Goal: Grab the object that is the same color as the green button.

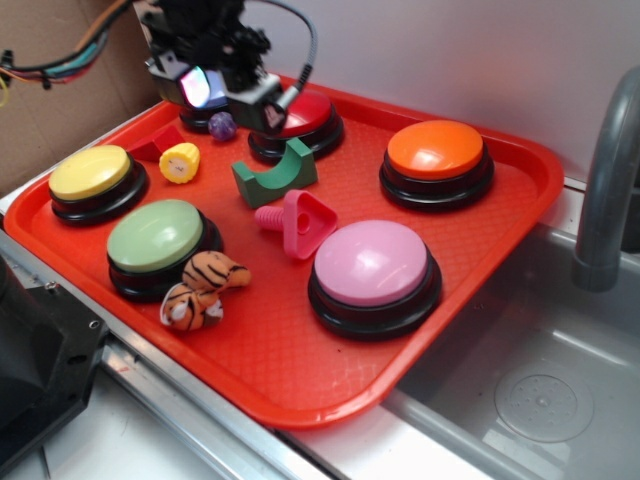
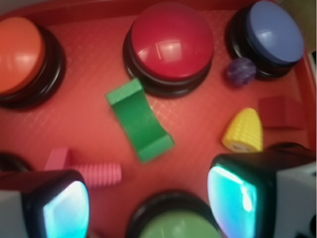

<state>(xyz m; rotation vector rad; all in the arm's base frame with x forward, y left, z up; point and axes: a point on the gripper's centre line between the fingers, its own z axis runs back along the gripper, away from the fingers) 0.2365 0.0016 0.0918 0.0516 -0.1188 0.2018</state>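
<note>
The green arch block (image 2: 140, 119) looks light, rigid and smooth, best pinched across its 2 flat sides by the spread, empty end effector (image 2: 148, 208).

We see the small dark green arch block (image 1: 274, 175) lying on its flat back near the middle of the red tray (image 1: 300, 380), cut-out facing up, while the pale-green dome button (image 1: 156, 237) on its black base sits by the near-left edge.
</note>
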